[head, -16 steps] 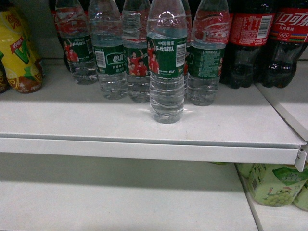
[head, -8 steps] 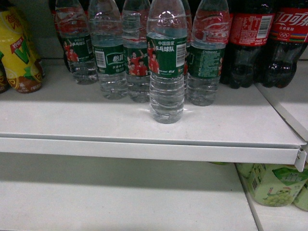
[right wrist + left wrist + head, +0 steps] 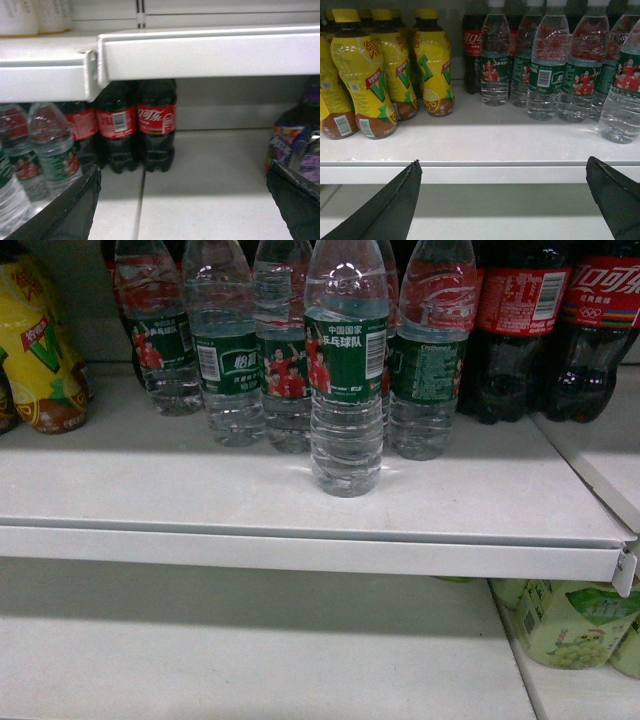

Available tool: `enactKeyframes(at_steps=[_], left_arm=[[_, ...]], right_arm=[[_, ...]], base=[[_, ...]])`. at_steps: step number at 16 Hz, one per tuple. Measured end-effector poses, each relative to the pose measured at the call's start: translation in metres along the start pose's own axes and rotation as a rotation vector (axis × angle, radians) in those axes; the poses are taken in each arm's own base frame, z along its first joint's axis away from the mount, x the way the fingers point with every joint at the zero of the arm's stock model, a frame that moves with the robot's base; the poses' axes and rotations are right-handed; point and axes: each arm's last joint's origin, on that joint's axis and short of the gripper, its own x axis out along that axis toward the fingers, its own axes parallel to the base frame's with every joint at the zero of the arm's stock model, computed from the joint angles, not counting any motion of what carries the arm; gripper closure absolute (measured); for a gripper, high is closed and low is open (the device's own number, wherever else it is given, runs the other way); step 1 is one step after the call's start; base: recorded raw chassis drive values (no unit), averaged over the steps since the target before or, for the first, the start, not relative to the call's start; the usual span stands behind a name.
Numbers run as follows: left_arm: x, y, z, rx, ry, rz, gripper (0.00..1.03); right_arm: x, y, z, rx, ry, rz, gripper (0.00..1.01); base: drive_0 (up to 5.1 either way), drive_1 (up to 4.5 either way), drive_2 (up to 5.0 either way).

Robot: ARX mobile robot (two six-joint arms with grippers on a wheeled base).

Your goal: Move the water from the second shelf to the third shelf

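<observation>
Water bottle [image 3: 346, 370], clear and ribbed with a green label showing red-shirted players, white Chinese text and a barcode, stood upright on the white shelf [image 3: 300, 510] in the head view, alone in front of a row of five like bottles [image 3: 228, 350] that stood behind it from ten to two o'clock. It sat near the shelf's front lip, apart from the row, and nothing touched it. At three o'clock of the row stood dark cola bottles [image 3: 520, 325] with red labels; at nine o'clock stood yellow drink bottles [image 3: 35, 350]. On the lower shelf [image 3: 250, 660], at five o'clock of the view, lay pale green grape-drink bottles [image 3: 575, 625]. The left wrist view looked level at the same shelf: the left pincer [image 3: 502, 200] stood wide apart, its two dark fingers [image 3: 390, 210] at the lower corners, holding nothing, with the shelf's front edge between them; the front water bottle showed at three o'clock by the right edge [image 3: 622, 90], and yellow bottles filled the left side. The right wrist view showed the right pincer [image 3: 182, 200] likewise spread wide and empty, its fingers [image 3: 70, 210] at seven and five o'clock, facing cola bottles [image 3: 155, 125] under an upper shelf edge [image 3: 210, 52]; water bottles [image 3: 52, 150] stood at eight o'clock and a purple package [image 3: 295, 145] at four o'clock.
</observation>
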Motion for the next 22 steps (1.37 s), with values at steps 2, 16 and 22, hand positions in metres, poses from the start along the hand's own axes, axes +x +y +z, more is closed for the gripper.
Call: enactKeyframes(at_steps=[2, 16, 22], left_arm=[[0.0, 0.0, 0.0, 0.0, 0.0, 0.0, 0.05], [0.0, 0.0, 0.0, 0.0, 0.0, 0.0, 0.05], [0.0, 0.0, 0.0, 0.0, 0.0, 0.0, 0.05]], right_arm=[[0.004, 0.017, -0.009, 0.009, 0.058, 0.111, 0.03], [0.062, 0.176, -0.085, -0.052, 0.33, 0.627, 0.03], [0.105, 0.207, -0.073, -0.039, 0.345, 0.607, 0.03]], base=[[0.0, 0.0, 0.0], [0.0, 0.0, 0.0], [0.0, 0.0, 0.0]])
